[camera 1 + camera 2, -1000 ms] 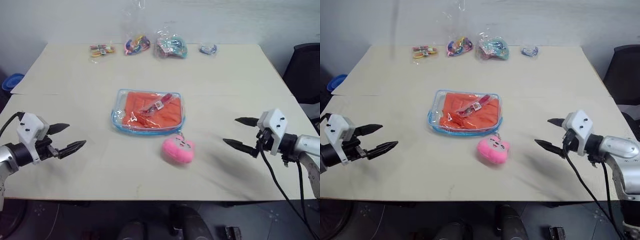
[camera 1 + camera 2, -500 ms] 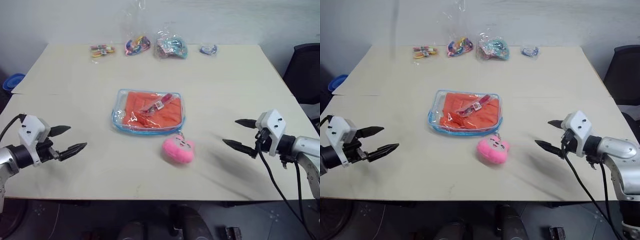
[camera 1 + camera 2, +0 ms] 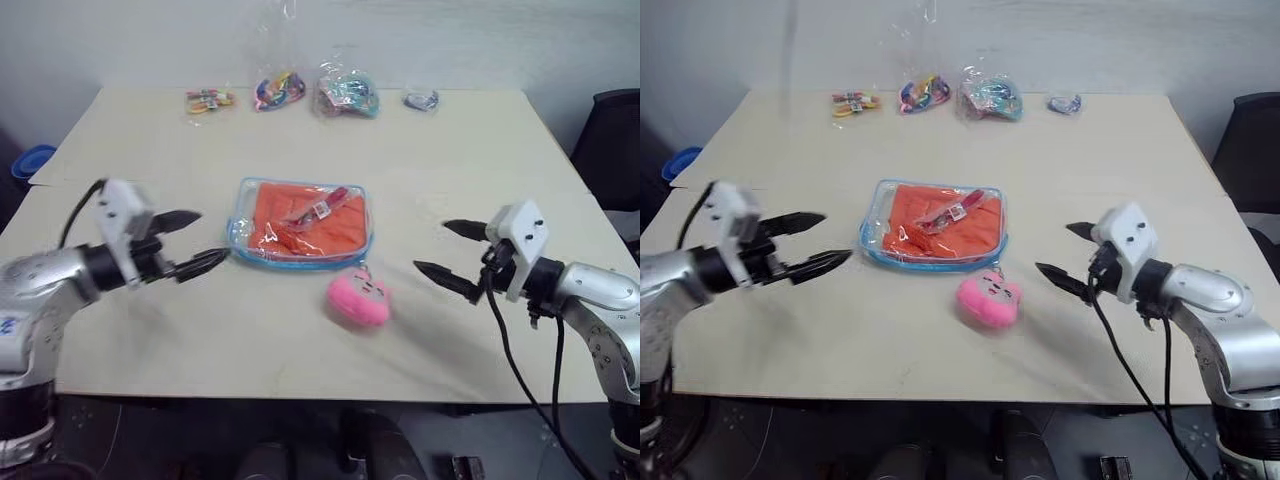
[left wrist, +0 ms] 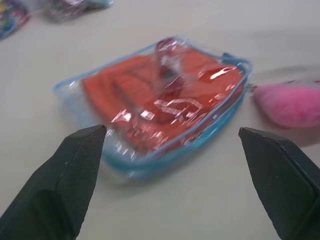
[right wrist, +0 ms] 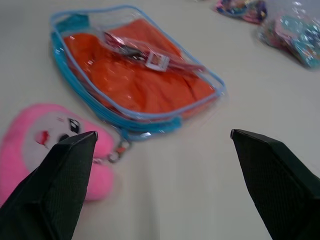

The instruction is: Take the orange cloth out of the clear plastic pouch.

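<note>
We see even, soft light on the table, glare on the clear plastic pouch, and motion blur smearing the left gripper.

Four small clear bags of colourful items are lying along the far edge of the pale table, a dark chair standing beside it.

Left gripper fingers spread wide, right gripper fingers likewise, both angled inward, hovering
</note>
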You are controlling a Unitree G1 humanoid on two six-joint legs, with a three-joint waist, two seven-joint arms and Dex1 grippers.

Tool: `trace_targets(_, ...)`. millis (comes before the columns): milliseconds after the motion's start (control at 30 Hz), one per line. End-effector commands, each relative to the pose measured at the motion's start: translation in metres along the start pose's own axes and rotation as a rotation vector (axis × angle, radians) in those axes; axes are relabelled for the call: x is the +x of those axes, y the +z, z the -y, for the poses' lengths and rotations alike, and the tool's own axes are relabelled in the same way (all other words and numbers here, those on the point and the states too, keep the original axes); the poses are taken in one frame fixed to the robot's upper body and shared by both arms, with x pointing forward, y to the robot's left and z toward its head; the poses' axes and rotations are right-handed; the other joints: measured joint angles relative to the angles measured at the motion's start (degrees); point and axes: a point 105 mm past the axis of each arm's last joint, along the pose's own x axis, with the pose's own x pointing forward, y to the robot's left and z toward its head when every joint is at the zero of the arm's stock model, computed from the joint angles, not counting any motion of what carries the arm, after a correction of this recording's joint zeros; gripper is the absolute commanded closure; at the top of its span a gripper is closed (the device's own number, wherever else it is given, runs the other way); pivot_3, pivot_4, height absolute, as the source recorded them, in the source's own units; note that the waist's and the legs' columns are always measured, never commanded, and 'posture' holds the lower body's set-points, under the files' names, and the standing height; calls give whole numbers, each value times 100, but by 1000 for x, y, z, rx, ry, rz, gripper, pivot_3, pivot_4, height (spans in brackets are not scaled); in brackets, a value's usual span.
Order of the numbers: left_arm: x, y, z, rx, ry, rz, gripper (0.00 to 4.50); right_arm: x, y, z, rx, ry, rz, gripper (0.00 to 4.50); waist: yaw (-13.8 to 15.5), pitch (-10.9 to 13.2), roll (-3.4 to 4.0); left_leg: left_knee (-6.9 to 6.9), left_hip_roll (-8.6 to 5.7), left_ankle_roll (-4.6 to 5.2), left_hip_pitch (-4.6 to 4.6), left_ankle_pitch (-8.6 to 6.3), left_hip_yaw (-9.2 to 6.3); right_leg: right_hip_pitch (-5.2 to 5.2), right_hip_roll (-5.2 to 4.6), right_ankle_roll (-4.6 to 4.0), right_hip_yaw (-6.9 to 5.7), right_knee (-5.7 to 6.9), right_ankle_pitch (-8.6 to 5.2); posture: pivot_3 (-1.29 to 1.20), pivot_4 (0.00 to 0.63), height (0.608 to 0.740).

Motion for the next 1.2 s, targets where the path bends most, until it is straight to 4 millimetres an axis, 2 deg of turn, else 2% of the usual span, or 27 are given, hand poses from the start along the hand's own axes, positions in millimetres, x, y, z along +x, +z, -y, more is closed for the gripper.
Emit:
trace_targets(33,37,5,9,54,-72,-10,0,0,11,-21,-18,51,16,51,3,0,-1,0,-1,-1,-1,1,0,0,1,0,-1,-2,0,0,150,740)
trace_targets(100,59,5,6,78,-76,-19,0,1,11,-26,-28,46,6,51,15,1,-3,5,-7,-2,-3,2,1,0,1,2,0,0,1,0,150,740)
trace_targets(233,90,-12,-3,256,-66,-112,0,-2,16,-31,-15,26,10,51,-27,1,-4,30,-10,-3,-8,2,6,0,3,6,4,10,4,0,150,740)
trace_targets(433,118,-22,-14,352,-35,-148,0,-4,18,-32,26,-18,20,51,13,7,-13,71,-5,-8,-13,5,-1,1,2,-8,3,39,13,0,150,740)
trace_targets(567,130,-24,-17,329,-9,-127,0,-5,15,-33,29,-30,10,51,18,10,-18,80,-6,-3,-15,8,-1,7,-2,-3,4,37,25,0,150,740)
trace_targets(700,135,-17,-20,291,-5,-79,861,-8,13,-32,38,-51,8,0,4,12,-21,77,-5,-2,-19,9,-1,2,-3,-3,3,35,27,0,150,740)
trace_targets(1067,136,-15,-25,301,20,-48,4396,-9,10,-33,33,-41,-4,0,9,13,-23,78,-5,-2,-23,9,-3,0,-3,-2,1,33,27,0,150,740)
trace_targets(1133,133,-17,-25,306,25,-49,4452,-9,10,-34,30,-31,-6,0,1,13,-23,78,-5,-2,-22,9,-3,0,-3,-2,1,32,27,0,150,740)
trace_targets(1200,123,-15,-37,299,90,-44,4452,-8,11,-36,32,-15,0,0,-2,13,-23,78,-5,-2,-22,9,-3,0,-3,-2,0,33,27,0,150,740)
